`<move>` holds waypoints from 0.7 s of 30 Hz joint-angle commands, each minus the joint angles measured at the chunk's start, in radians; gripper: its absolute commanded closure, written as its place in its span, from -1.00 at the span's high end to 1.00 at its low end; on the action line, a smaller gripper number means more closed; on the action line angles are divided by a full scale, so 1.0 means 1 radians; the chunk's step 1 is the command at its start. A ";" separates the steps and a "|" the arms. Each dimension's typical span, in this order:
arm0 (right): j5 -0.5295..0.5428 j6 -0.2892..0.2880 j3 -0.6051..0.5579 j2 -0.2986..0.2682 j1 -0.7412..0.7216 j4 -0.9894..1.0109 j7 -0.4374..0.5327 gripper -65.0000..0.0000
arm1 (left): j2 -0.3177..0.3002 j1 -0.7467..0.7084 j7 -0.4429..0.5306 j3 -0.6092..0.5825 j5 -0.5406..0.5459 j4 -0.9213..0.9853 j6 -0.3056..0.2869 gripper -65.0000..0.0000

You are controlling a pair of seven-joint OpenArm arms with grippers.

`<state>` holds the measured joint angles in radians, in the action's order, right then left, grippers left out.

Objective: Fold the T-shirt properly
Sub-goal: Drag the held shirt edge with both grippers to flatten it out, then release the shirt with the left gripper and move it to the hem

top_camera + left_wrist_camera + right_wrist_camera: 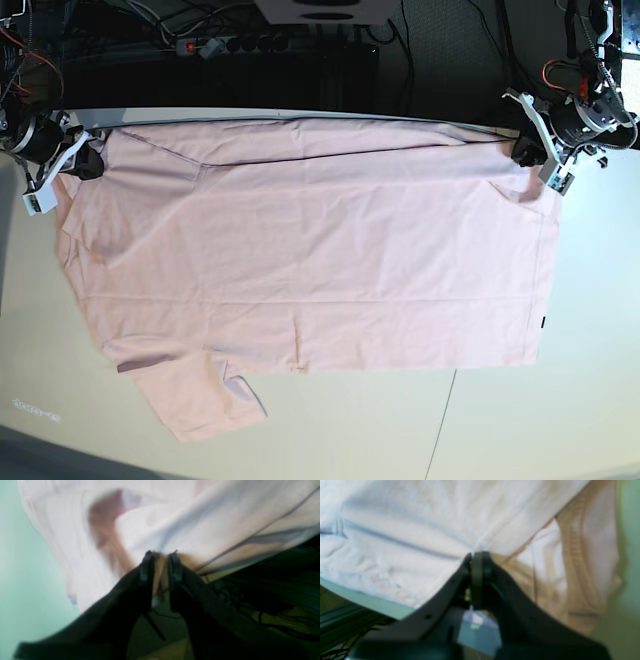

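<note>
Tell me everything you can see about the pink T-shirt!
The T-shirt is pale pink, plain on the side facing up, and looks like soft cotton. It lies spread across the pale table, a little wrinkled, with its far edge folded over and one short sleeve sticking out at the near corner. The right gripper is shut on one far corner; the left gripper is at the other.

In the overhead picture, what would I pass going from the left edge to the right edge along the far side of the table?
Right gripper at the shirt's corner → T-shirt spread flat on the table → left gripper at the other corner.
</note>
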<state>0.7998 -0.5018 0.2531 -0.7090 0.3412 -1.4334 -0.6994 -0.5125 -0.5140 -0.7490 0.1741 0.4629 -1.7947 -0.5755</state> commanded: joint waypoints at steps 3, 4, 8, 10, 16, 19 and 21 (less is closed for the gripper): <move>-0.007 -0.047 0.008 -0.022 0.003 -0.008 -0.005 -1.00 | -0.019 0.013 -0.020 0.053 0.070 -0.049 -0.003 -0.33; -0.007 -0.048 0.008 -0.022 0.003 -0.008 -0.004 -1.00 | -0.023 0.014 -0.029 0.071 0.095 -0.061 -0.003 -0.25; -0.008 -0.048 0.008 -0.022 0.003 -0.008 -0.005 -1.00 | -0.023 0.015 -0.048 0.173 0.164 -0.114 -0.004 -0.17; -0.011 -0.048 0.008 -0.022 0.003 -0.008 -0.005 -1.00 | -0.032 0.015 -0.027 0.227 0.201 -0.129 -0.004 -0.10; -0.011 -0.047 0.008 -0.022 0.002 -0.008 -0.003 -1.00 | -0.136 0.088 0.063 0.258 0.222 -0.080 -0.005 0.17; -0.011 -0.047 0.008 -0.022 0.003 -0.008 -0.004 -1.00 | -0.187 0.194 0.117 0.219 0.222 0.018 -0.005 0.17; -0.023 -0.047 0.008 -0.021 0.003 -0.007 -0.004 -1.00 | -0.209 0.283 0.142 0.172 0.222 0.104 -0.004 0.17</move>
<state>0.7914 -0.5018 0.2531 -0.7094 0.3439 -1.4342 -0.6949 -0.7010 -0.2394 -0.6323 0.3367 0.6731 -1.6768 -0.5758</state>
